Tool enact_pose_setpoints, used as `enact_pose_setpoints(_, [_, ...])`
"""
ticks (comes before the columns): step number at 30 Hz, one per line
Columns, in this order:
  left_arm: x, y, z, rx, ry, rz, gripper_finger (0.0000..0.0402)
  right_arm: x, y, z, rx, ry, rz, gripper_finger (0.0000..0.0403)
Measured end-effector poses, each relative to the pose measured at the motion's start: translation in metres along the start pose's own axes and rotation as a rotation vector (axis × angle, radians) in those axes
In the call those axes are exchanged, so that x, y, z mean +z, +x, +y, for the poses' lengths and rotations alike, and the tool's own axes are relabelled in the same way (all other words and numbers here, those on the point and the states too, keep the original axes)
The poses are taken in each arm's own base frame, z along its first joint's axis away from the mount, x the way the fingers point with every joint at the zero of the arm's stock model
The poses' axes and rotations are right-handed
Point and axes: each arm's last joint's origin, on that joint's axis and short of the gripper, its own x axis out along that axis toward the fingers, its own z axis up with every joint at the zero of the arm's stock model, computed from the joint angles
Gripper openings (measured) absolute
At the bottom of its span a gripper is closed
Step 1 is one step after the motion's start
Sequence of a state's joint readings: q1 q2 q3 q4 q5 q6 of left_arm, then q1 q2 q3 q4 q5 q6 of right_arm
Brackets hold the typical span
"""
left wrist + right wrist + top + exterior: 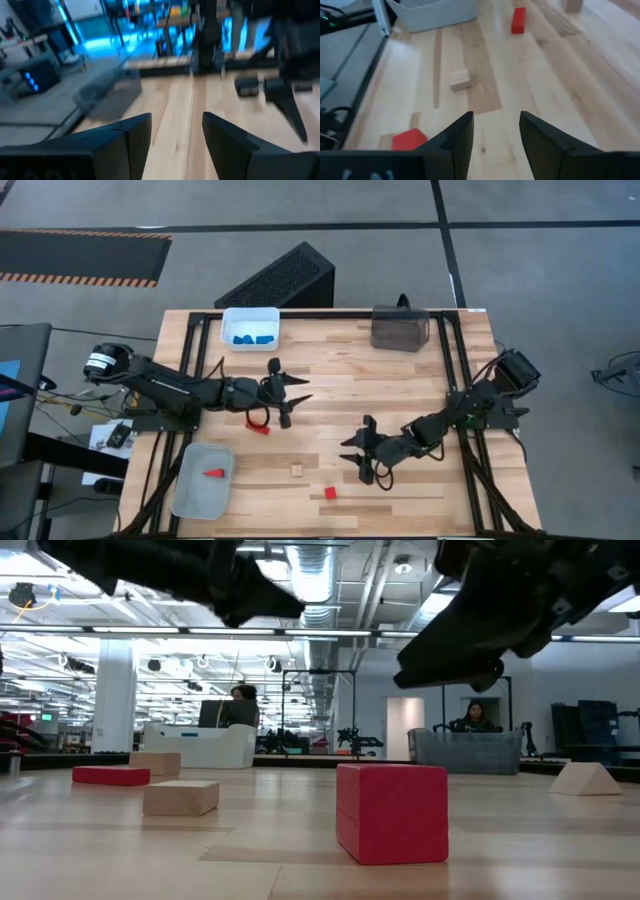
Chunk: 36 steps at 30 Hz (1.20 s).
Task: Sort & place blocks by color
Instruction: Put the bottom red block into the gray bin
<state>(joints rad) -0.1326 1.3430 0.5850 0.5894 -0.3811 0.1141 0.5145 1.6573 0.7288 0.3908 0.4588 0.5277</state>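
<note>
Left gripper [292, 402] above the middle of the table [420, 380], jaws part open, nothing between them. Red bar [259, 429] flat on the wood just beside and a bit behind those jaws, not touched. In the left wrist view, open fingers [131, 135] with only bare wood in the gap.

Right gripper [360, 457] lower on the table, jaws part open too, holding nothing. Red cube [330, 493] on the wood near these jaws, off to one side, apart from them. Small wood cube [297, 470] out in front of the jaws, farther off. In the right wrist view, red cube [409, 139] close beside one finger [456, 137], wood cube [460, 81] ahead of the gap, red bar [518, 20] far ahead.

Blue blocks [251, 337] in the white bin [250, 313], well away from both sets of jaws. One red wedge [213, 474] in the grey bin [195, 502]. Dark bin [400, 328] at the far edge.

In the low view, red cube [391, 812] sitting close, wood cube [180, 797] and red bar [110, 775] behind it, a wood wedge [585, 779] off to the side.
</note>
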Motion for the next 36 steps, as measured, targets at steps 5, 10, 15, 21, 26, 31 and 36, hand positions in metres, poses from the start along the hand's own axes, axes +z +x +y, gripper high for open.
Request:
enact_pose_setpoints(5, [0.012,-0.002,-0.003,-0.026,-0.045,-0.115,0.0168,-0.005,-0.006,0.009,-0.002,0.017,-0.018,0.018])
enact_pose_setpoints(10, [0.014,-0.009,-0.02,-0.07,-0.084,-0.122,0.0168,-0.009,-0.011,0.017,-0.011,0.0,-0.036,0.0179])
enact_pose_setpoints(15, [0.015,-0.023,-0.043,-0.032,-0.108,-0.118,0.0168,-0.012,-0.014,0.021,0.002,-0.013,-0.032,0.0179])
enact_pose_setpoints(21, [0.017,-0.04,-0.064,0.043,-0.122,-0.113,0.0168,-0.012,-0.014,0.021,0.003,-0.027,-0.032,0.0179])
enact_pose_setpoints(26, [0.016,-0.043,-0.066,0.072,-0.124,-0.109,0.0168,-0.011,-0.013,0.02,-0.001,-0.044,-0.033,0.0179])
enact_pose_setpoints(31, [0.005,-0.033,-0.069,0.084,-0.098,-0.07,0.0168,-0.008,-0.009,0.016,0.004,-0.077,-0.026,0.0179])
enact_pose_setpoints(36, [-0.017,-0.018,-0.075,0.102,-0.085,-0.006,0.0168,-0.014,0.011,0.015,0.083,-0.161,-0.043,0.0194])
